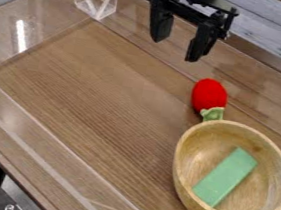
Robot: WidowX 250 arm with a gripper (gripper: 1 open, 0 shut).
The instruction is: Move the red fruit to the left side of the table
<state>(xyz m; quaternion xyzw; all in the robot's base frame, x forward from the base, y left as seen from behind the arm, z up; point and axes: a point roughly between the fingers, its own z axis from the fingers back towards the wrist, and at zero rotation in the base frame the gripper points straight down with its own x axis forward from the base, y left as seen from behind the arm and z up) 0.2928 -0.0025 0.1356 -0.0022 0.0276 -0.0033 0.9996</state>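
Observation:
The red fruit [210, 96], a small toy strawberry with its green leafy top turned toward the bowl, lies on the table [97, 100] right of centre. My gripper [178, 38] hangs above the far part of the table, up and to the left of the fruit and well apart from it. Its two black fingers [158, 26] point down and stand wide open with nothing between them.
A wooden bowl [190, 146] sits at the near right, just in front of the fruit, with a green rectangular block [225, 176] inside. Low clear acrylic walls [12, 121] edge the table; a folded clear piece [93, 0] stands at the far left corner.

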